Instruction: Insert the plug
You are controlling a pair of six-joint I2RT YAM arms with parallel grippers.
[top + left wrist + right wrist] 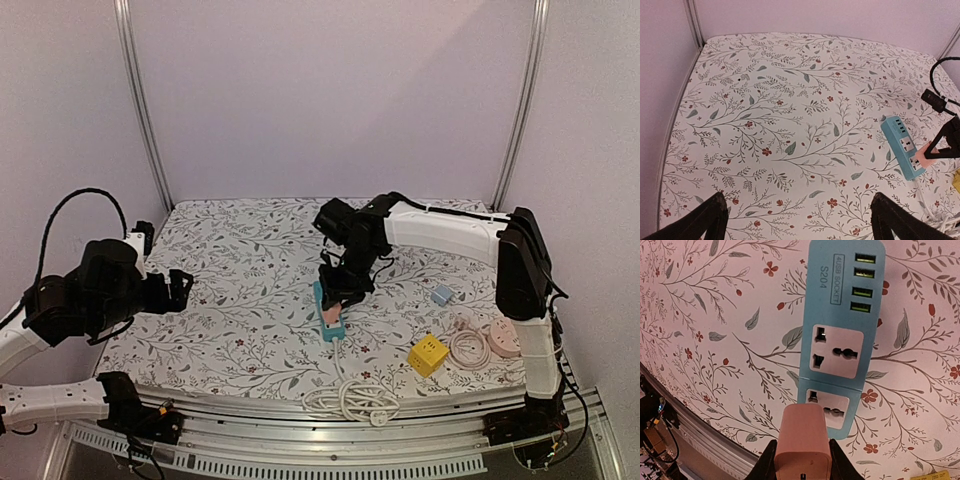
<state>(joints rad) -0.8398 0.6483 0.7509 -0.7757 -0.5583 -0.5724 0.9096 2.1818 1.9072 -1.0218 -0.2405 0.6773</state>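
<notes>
Plug (802, 437) at near socket (827, 409), seating unclear: misalignment risk.
Right claw (801, 462) clamps the pink plug over the power strip (840, 305). Prongs are hidden, so an off-centre push likely skids the unrestrained strip across the surface (715, 340). Left claw (800, 220) gapes wide, empty, well apart.

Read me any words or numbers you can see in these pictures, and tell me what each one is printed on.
"4USB SOCKET": in a box outline on the blue power strip, beside its USB ports.
"S204": on the same strip, next to that box.
The yellow cube has dark marks, too small to read.
The pink plug shows no readable text.
</notes>
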